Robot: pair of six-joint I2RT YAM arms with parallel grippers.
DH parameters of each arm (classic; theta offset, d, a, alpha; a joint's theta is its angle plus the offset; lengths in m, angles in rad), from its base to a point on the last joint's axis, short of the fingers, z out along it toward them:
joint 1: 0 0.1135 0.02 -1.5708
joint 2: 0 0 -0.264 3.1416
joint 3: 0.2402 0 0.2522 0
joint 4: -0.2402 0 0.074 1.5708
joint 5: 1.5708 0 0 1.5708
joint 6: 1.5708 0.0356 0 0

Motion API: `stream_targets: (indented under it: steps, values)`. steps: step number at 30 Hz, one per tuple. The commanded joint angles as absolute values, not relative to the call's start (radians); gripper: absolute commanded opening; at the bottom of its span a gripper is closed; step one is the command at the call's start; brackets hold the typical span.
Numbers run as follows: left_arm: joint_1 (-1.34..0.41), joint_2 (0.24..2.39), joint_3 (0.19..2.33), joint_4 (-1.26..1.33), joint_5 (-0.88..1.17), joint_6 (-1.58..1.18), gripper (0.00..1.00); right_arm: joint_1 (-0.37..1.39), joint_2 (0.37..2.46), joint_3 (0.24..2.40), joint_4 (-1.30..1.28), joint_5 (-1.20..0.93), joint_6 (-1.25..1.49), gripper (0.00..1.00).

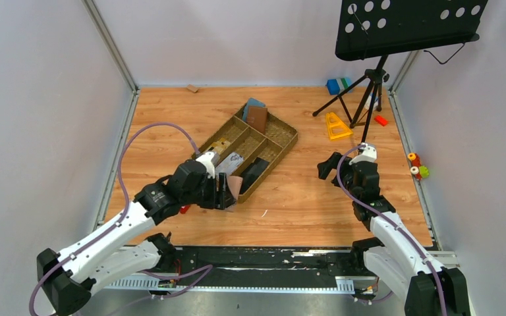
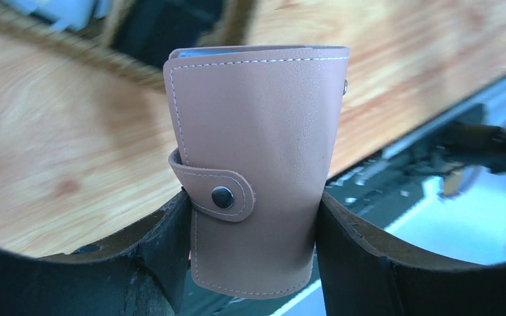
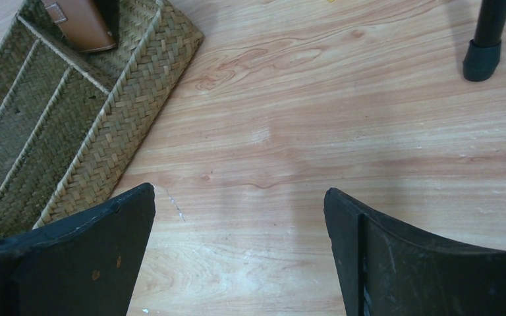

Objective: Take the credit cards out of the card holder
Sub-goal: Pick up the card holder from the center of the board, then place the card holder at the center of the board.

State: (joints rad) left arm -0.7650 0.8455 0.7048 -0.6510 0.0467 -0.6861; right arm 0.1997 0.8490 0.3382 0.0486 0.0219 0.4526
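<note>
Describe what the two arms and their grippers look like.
Both arms are alike: the left arm and right arm have white shells with black joints and bases. A lilac cable loops along the left one; a matching cable runs up the right. The left gripper and right gripper are black, each with two broad, curved fingers, scuffed at the edges.

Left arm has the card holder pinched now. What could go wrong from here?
1. The closing tab on the card holder is snapped shut, so no cards can come out until it is undone. Tugging it may twist the holder out of the left gripper, which pinches only its lower side edges.
2. The right gripper hangs open over the table, apart from the holder. A misjudged approach could knock the holder loose.
</note>
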Motion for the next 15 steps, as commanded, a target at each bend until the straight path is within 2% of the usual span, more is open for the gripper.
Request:
stream_targets:
  steps: [1, 4, 7, 11, 15]
  values:
    - [-0.809, 0.872, 0.776, -0.489, 0.238, -0.711, 0.68, 0.198, 0.848, 0.382, 0.080, -0.064, 0.465, 1.00]
    - [-0.905, 1.003, 0.840, -0.453, 0.180, -0.679, 0.68, 0.198, 0.842, 0.447, -0.049, -0.130, 0.461, 1.00]
    - [-0.974, 1.149, 0.903, -0.409, 0.122, -0.654, 0.68, 0.198, 0.820, 0.534, -0.252, -0.109, 0.441, 1.00]
    - [-1.024, 1.352, 0.974, -0.312, 0.065, -0.603, 0.69, 0.198, 0.781, 0.623, -0.474, -0.034, 0.489, 1.00]
    - [-1.027, 1.582, 1.131, -0.331, 0.006, -0.537, 0.70, 0.198, 0.752, 0.670, -0.642, -0.001, 0.590, 1.00]
